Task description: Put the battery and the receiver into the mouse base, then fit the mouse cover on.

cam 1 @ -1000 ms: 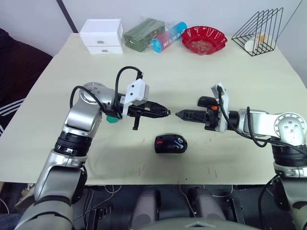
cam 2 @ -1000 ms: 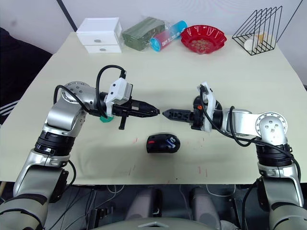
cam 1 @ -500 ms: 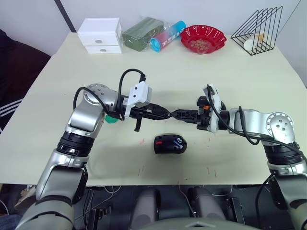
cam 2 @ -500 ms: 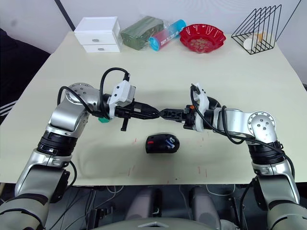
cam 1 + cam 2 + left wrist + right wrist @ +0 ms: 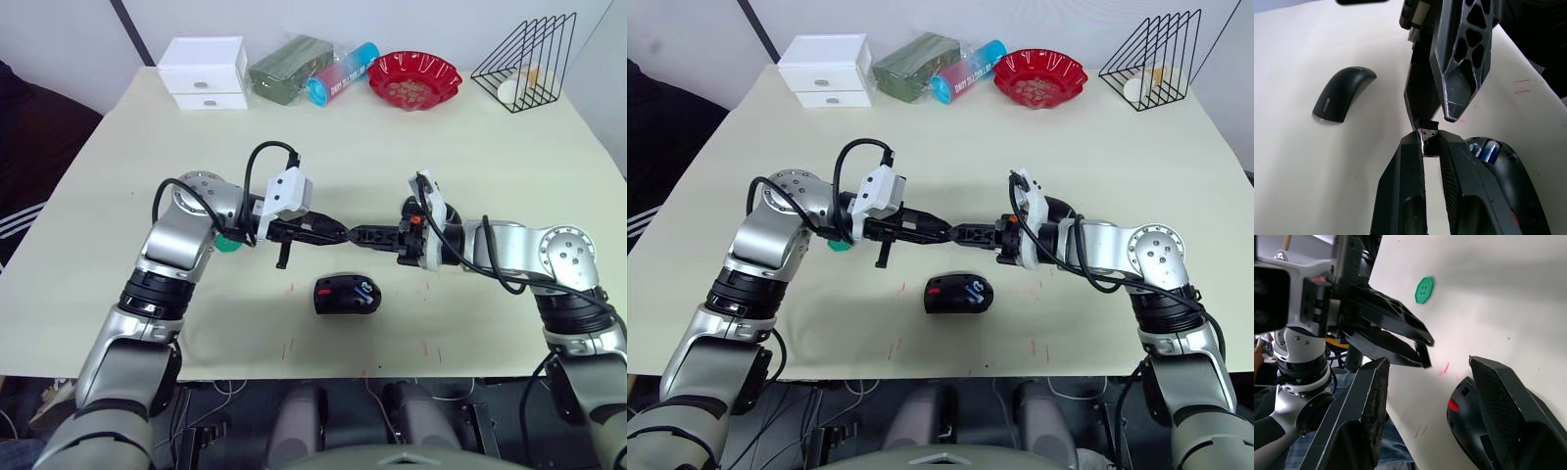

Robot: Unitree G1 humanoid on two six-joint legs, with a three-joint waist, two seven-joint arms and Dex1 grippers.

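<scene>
The mouse base (image 5: 348,295) lies near the table's front, its top open, with a red patch and the blue battery (image 5: 1488,149) lying inside it. Just behind and above it, my left gripper (image 5: 340,234) is shut on the receiver (image 5: 1427,145), a small metal plug held at its fingertips. My right gripper (image 5: 357,235) faces it tip to tip, open, its fingers (image 5: 1459,63) reaching around the receiver's free end. The mouse cover (image 5: 1343,92), a plain black curved shell, lies on the table apart from the base.
A green button-like disc (image 5: 227,245) lies under my left forearm. At the back stand a white drawer box (image 5: 206,72), a green packet (image 5: 286,69), a blue and pink tube (image 5: 343,73), a red bowl (image 5: 414,80) and a black wire rack (image 5: 524,61).
My right gripper has moved left until its tips meet my left gripper's tips. The left gripper has edged slightly right with the receiver. The mouse base has stayed put.
</scene>
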